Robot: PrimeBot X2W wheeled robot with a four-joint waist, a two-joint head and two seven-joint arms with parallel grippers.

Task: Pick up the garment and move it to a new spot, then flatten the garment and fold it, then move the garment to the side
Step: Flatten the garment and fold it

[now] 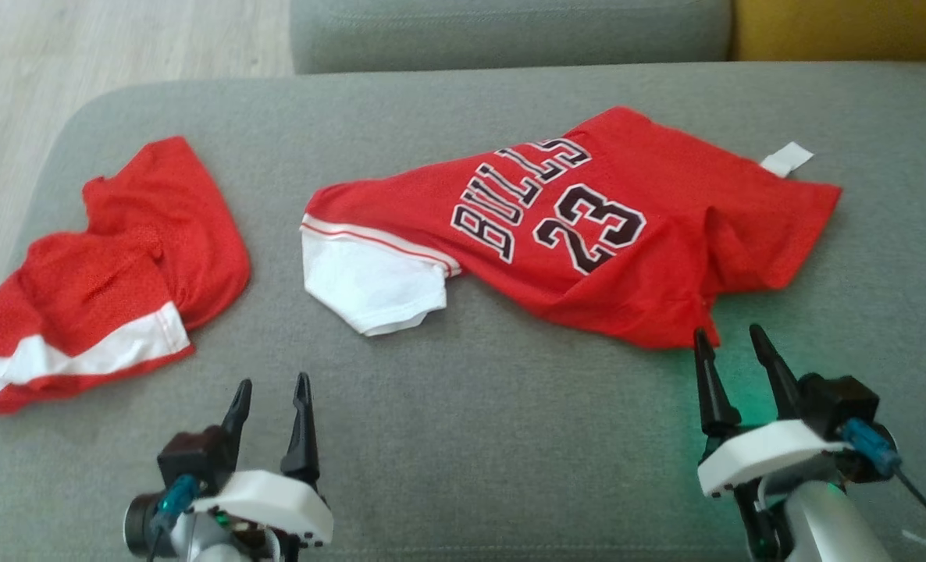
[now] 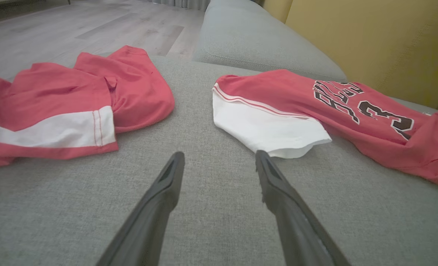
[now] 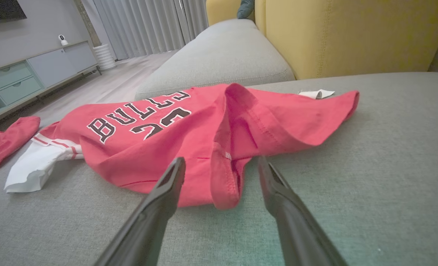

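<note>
Head view, starting at your left: red shorts (image 1: 112,257) with a white band lie crumpled at the far left edge of the grey sofa (image 1: 463,437), well apart from the jersey (image 1: 588,234). The left jaws hover at the lower left, spread wide and holding nothing. They are over bare cushion between the shorts and the jersey's white sleeve (image 1: 369,285). In the left wrist view the sleeve's near edge sits just at one finger's tip. The head view shows they do not touch.

The jersey, red with BULLS 23 across it, lies over the middle and right of the seat. It is print side up but askew. The body is bunched, a ridge of cloth runs down near its right side, and a white tag (image 1: 787,158) pokes out at the far right edge. The right jaws sit at the lower right, also spread and empty, with their tips at the jersey's near hem. In the right wrist view a rolled lip of that hem lies between the two fingers (image 3: 160,199), so closing here would likely catch it.

Judging by this, you are at the very start. Take the jersey to be the garment: it is not yet gripped, let alone lifted. Left to do: pick up and shift, flatten, fold, then move aside. Expect the cloth to drape and drag, so check how many layers you pinch.
</note>
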